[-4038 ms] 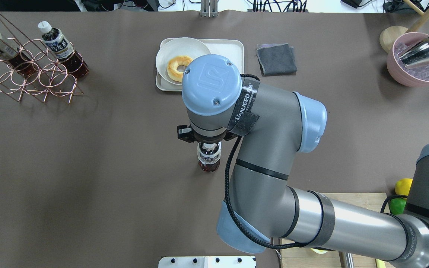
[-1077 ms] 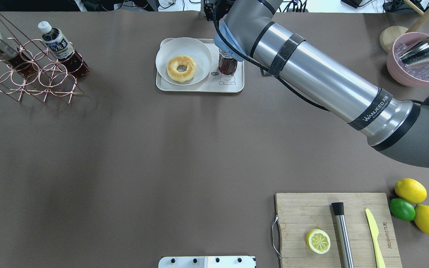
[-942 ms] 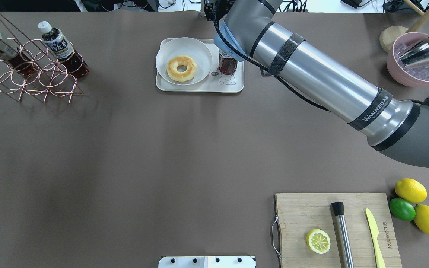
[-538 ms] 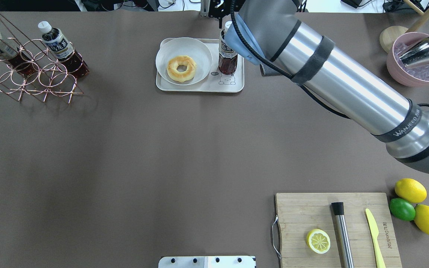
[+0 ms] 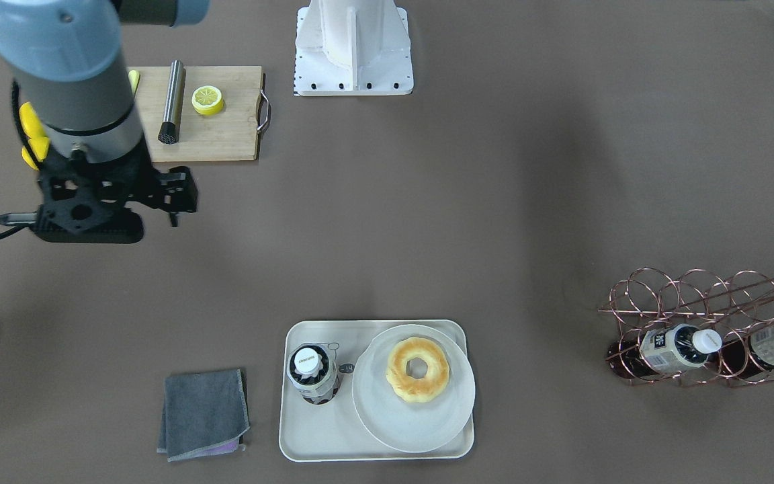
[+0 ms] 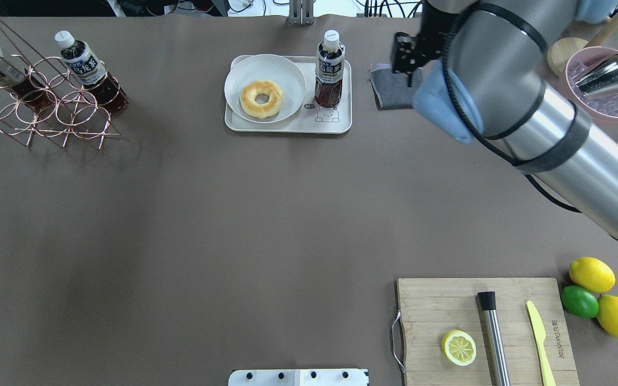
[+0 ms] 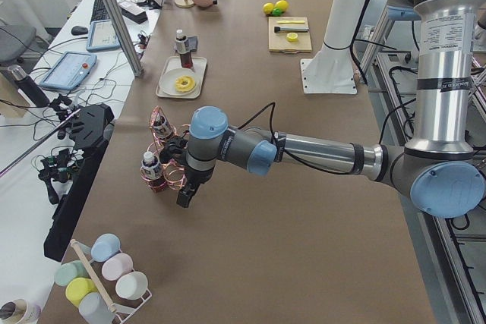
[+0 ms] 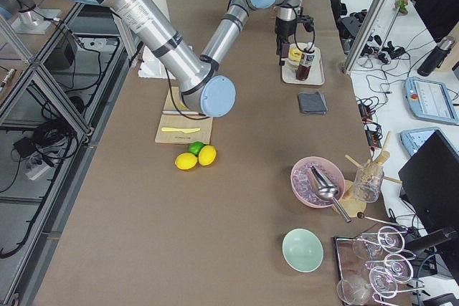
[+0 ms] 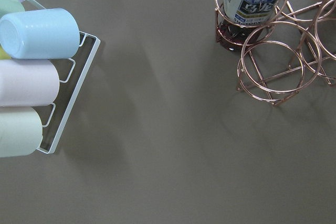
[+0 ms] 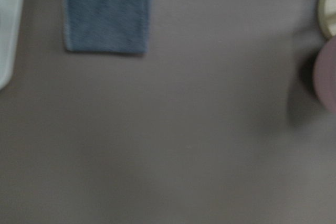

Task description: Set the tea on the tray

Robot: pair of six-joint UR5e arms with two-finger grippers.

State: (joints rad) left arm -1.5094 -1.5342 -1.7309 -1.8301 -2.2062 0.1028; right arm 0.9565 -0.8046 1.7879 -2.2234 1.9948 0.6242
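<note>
The tea [image 6: 330, 69], a small bottle with a white cap, stands upright and free on the right part of the cream tray [image 6: 287, 126], next to the bear drawing. In the front view the tea [image 5: 311, 371] stands on the tray [image 5: 320, 437] beside the plate. My right gripper [image 6: 406, 53] is open and empty, raised to the right of the tray over a grey cloth [image 6: 389, 90]; it also shows in the front view [image 5: 113, 202]. My left gripper [image 7: 184, 193] hangs by the copper rack [image 7: 163, 165]; it is open.
A white plate with a doughnut [image 6: 259, 98] fills the tray's left part. Two like bottles stand in the copper rack [image 6: 46, 104]. A pink ice bowl [image 6: 604, 88], a cutting board [image 6: 480, 327], lemons and a lime [image 6: 593, 295] are on the right.
My right gripper carried the tea from the table's middle to the tray, let go of it, then rose and moved right over the grey cloth. The tea stays upright.
</note>
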